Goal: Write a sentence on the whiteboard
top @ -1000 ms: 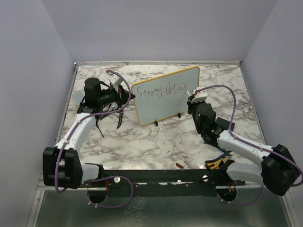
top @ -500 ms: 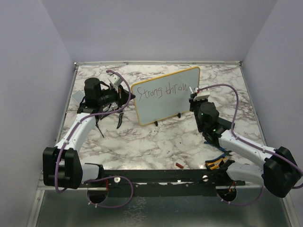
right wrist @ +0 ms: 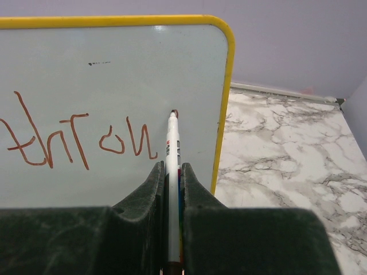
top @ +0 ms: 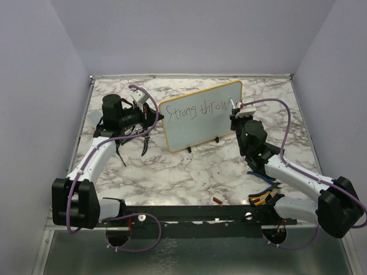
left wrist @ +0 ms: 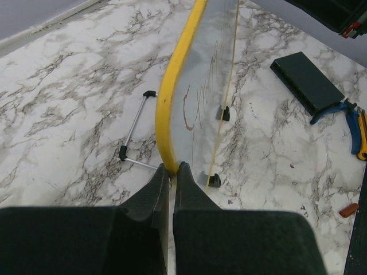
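Note:
The whiteboard point(top: 200, 117) stands upright on small black feet in the middle of the table, yellow-framed. My left gripper point(top: 152, 116) is shut on its left edge; in the left wrist view the jaws point(left wrist: 172, 167) pinch the yellow frame point(left wrist: 172, 97). My right gripper point(top: 235, 116) is at the board's right end, shut on a white marker point(right wrist: 172, 143). The marker's tip touches the board just right of the last letter. The sentence point(top: 195, 110) is a single line of reddish-brown letters, roughly "Strong throu"; its end point(right wrist: 80, 137) shows in the right wrist view.
A dark flat slab point(left wrist: 307, 82) lies in front of the board in the left wrist view. Blue and yellow-handled pliers point(top: 261, 197) and a small red cap point(top: 218, 200) lie near the front edge. A wire stand leg point(left wrist: 135, 137) sticks out behind the board.
The right arm has carried the marker a little to the right and up the board, past the last letter. The left arm and the board have stayed still.

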